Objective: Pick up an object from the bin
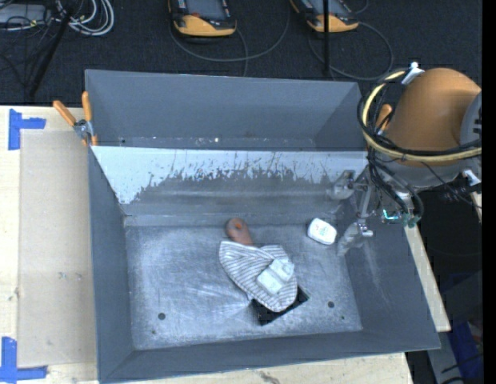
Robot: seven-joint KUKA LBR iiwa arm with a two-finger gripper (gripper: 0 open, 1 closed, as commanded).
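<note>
Against the bin's [232, 118] right wall I see my tool [346, 213], its jaws apart, just beside a small white rounded object [322, 231].

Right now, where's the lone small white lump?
The white lump lies far right on the bin floor, just left of the end effector, above-right of the striped cloth.
</note>
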